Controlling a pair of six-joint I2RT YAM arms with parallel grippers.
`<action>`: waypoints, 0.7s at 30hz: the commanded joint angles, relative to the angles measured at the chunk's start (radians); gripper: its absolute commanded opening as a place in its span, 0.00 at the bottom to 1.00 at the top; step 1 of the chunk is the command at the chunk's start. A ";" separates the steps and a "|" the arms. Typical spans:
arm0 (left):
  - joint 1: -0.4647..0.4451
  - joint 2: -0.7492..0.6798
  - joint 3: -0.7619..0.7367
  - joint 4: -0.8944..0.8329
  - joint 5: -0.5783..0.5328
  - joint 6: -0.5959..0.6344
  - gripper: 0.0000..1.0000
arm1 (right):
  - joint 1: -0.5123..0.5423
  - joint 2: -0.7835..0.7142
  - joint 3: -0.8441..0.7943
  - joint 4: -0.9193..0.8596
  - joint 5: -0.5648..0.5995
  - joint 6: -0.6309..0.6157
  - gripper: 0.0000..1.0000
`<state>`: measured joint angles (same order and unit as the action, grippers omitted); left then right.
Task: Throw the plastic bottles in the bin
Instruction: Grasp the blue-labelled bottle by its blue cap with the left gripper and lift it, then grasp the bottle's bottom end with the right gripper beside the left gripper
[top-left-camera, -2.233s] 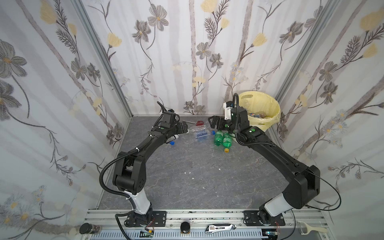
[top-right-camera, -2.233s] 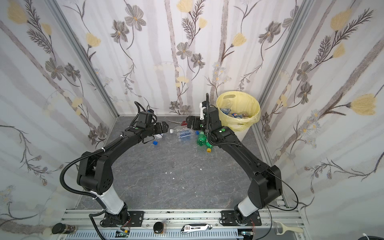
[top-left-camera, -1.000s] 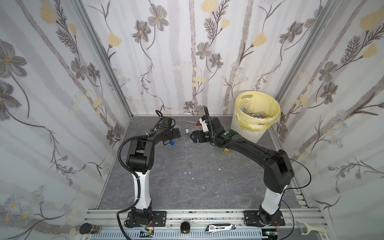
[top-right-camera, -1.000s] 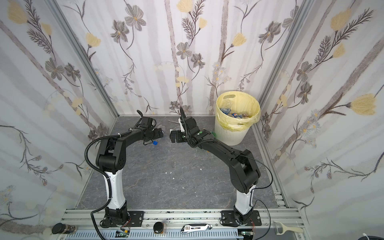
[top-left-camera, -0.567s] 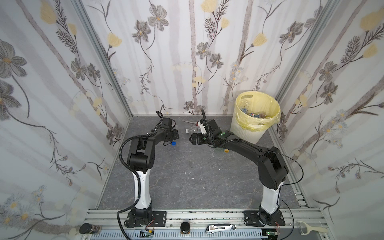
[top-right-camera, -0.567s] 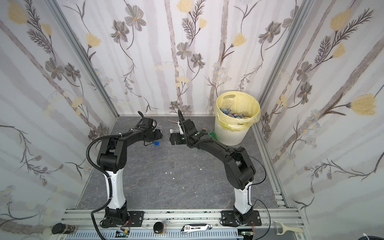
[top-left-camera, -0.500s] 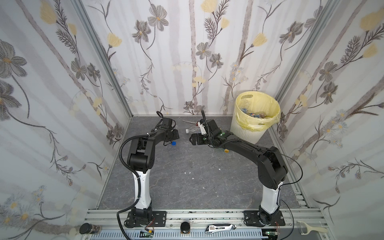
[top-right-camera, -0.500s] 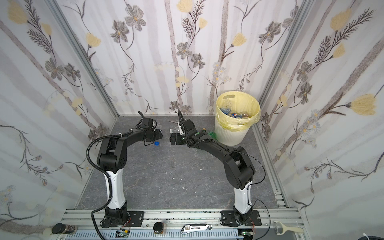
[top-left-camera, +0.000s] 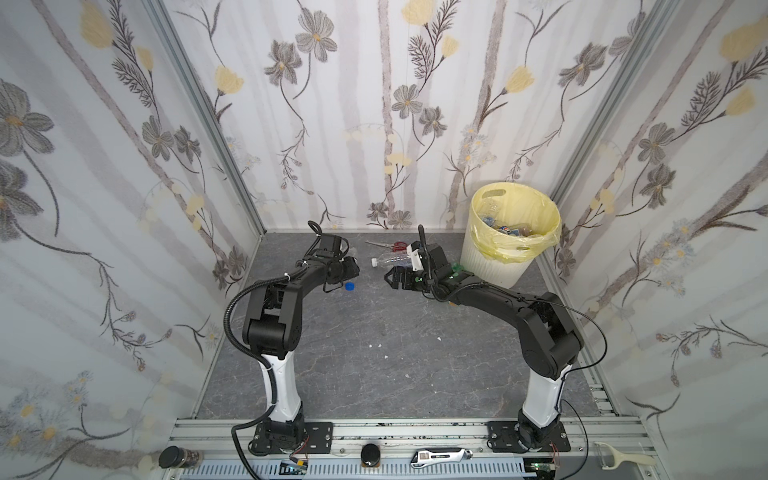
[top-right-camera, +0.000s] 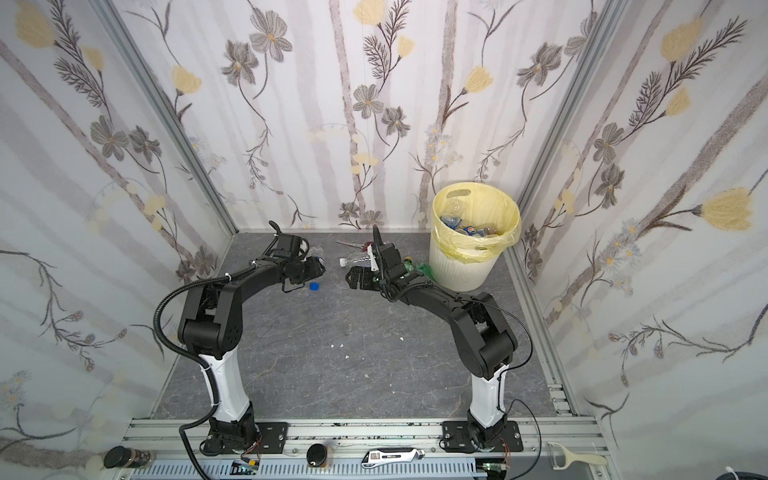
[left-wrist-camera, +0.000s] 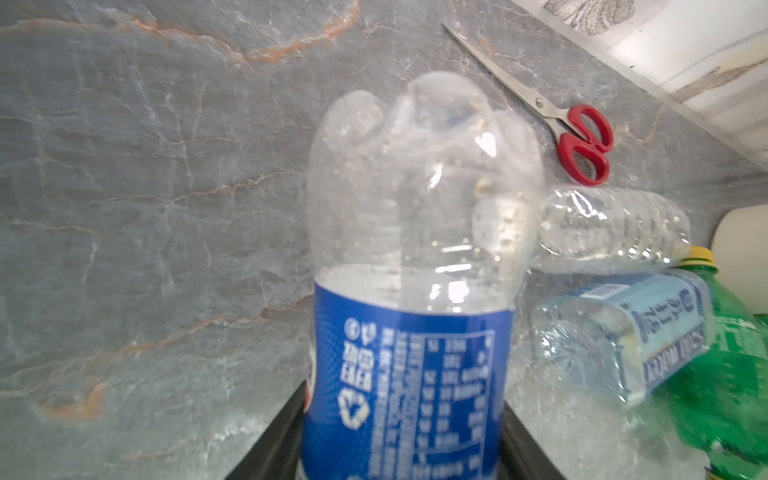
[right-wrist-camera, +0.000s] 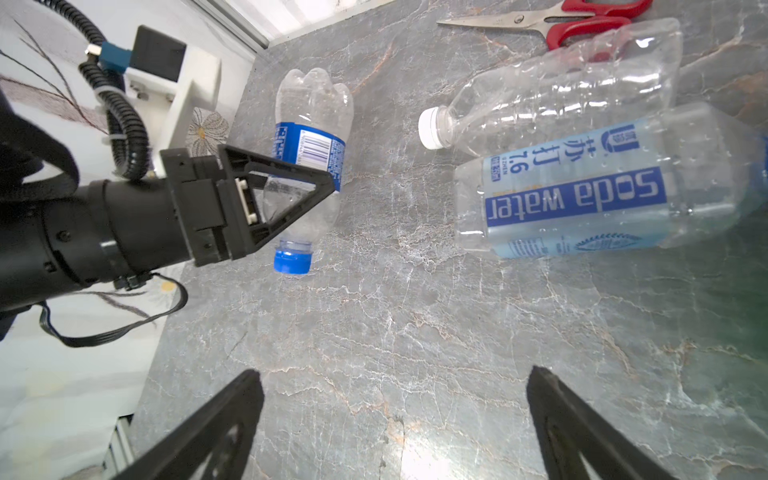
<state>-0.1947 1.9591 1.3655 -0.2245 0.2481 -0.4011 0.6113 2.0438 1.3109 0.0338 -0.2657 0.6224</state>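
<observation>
Bystanders on and around the grey marbled tabletop (top-left-camera: 374, 374)

Red-handled scissors (top-left-camera: 397, 246) flat on the stone-look surface close to the back wall, blades shut, steel tips toward the left and handles toward the right in both top views. A few white crumbs (top-left-camera: 380, 345) scattered mid-table. Floral wallpaper panels (top-left-camera: 374, 104) with grey and yellow blooms on three sides, metal posts in the back corners. Along the front, beyond an aluminium rail (top-left-camera: 415, 432): dark-lidded jar (top-left-camera: 176, 458) at the left, round black-topped item (top-left-camera: 371, 454) near the middle, silver-and-black utility knife (top-left-camera: 440, 457) just to its right, pale peeler (top-left-camera: 619, 457) far right.
</observation>
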 joint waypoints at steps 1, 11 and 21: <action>-0.001 -0.058 -0.035 0.006 0.058 -0.032 0.54 | -0.016 -0.003 -0.035 0.209 -0.095 0.108 1.00; -0.042 -0.299 -0.195 0.031 0.150 -0.048 0.54 | -0.024 -0.012 -0.079 0.324 -0.135 0.193 1.00; -0.090 -0.461 -0.306 0.095 0.258 -0.092 0.53 | -0.023 -0.006 -0.077 0.488 -0.202 0.361 1.00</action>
<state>-0.2798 1.5181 1.0740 -0.1745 0.4530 -0.4713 0.5877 2.0388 1.2301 0.3950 -0.4290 0.8986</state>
